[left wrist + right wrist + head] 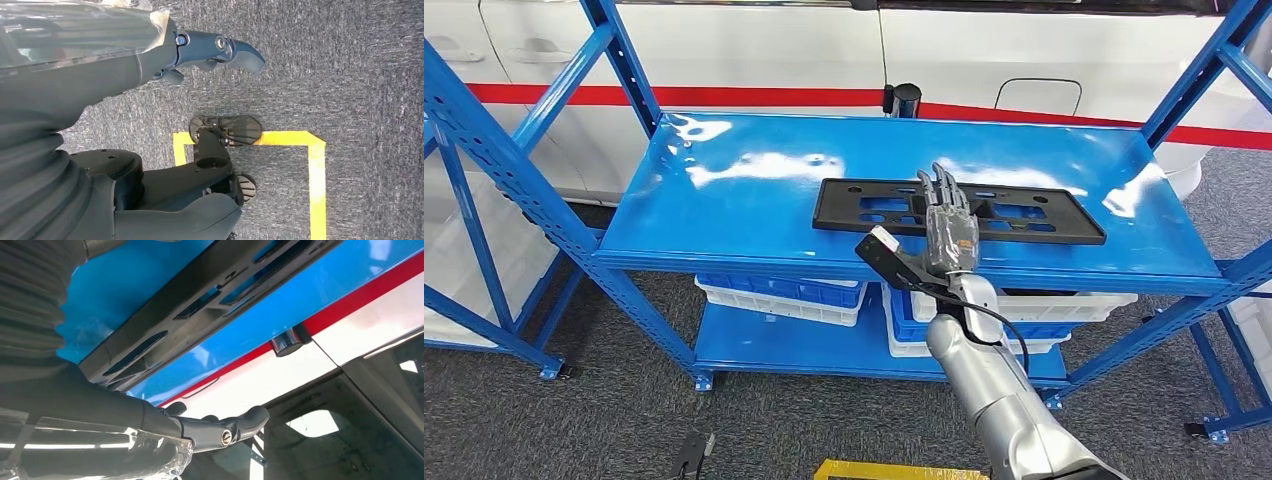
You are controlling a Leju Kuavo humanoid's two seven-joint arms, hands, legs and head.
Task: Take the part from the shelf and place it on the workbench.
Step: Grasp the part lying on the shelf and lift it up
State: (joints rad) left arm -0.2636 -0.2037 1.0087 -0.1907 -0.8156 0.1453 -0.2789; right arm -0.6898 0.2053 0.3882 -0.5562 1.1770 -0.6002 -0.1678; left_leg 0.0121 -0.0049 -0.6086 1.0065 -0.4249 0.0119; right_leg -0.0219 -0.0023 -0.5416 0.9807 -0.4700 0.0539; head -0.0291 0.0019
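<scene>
No readable writing or brand marks. Part (959,210): flat black plastic bracket, long rectangle with slotted cutouts, lying flat on the blue shelf (754,200) top deck, toward its front edge. Right robot hand (948,232) above the part's middle, fingers extended, grasping nothing. Left robot hand (210,50) hangs over grey carpet (350,75), released, empty.

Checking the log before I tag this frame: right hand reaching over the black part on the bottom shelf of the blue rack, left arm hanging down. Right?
One error: the black part lies on the top shelf of the blue rack, not the bottom one, as the head view shows. The bottom shelf carries the bins. The right hand does reach over the part, and the left hand hangs above the floor.
</scene>
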